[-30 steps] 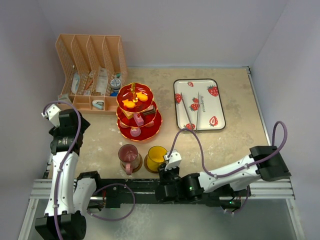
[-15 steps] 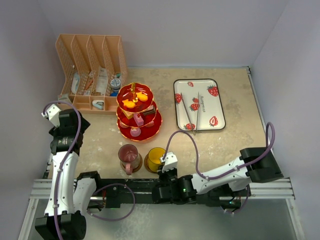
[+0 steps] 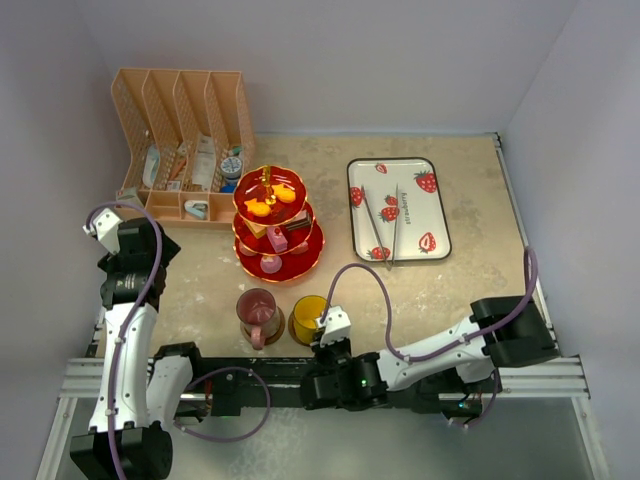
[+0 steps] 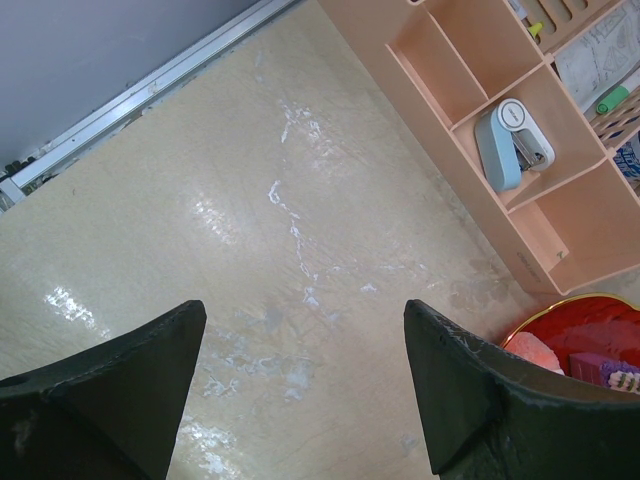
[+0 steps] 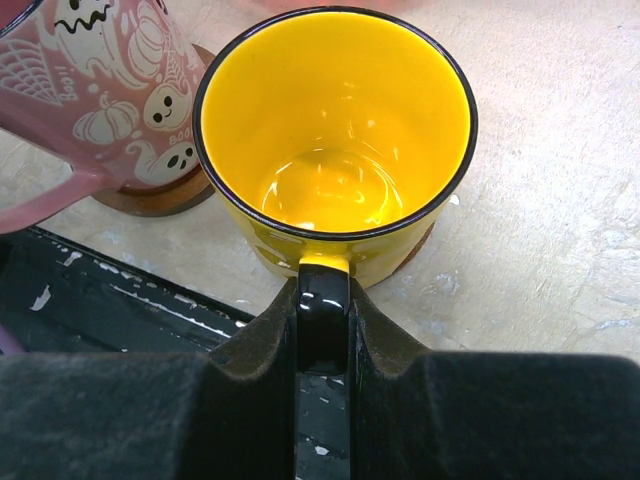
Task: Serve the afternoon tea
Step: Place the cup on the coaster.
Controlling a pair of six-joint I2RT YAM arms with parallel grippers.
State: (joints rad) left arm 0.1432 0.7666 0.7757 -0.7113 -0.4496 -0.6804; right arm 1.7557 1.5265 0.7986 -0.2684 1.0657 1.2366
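Beige worktop (image 3: pixel 450 290) carries everything. At its near edge the right claw (image 5: pixel 323 297) is closed tight on the black handle (image 5: pixel 323 325) of the yellow mug (image 5: pixel 335 150), which stands upright and looks empty. The pink mug (image 5: pixel 90 90) stands just beside it, on the left. I think the danger is here. If the yellow mug swings left when it is lifted, it can knock the pink one. The thin handle can also turn between the pads, and then the mug tilts. Behind both mugs the stand (image 3: pixel 278 225) with sweets blocks a straight way forward. The left claw (image 4: pixel 300 320) is wide open and holds nothing, above bare worktop near the organizer (image 4: pixel 500 60). Far right lies the tray (image 3: pixel 412 210) with tongs (image 3: pixel 385 225).
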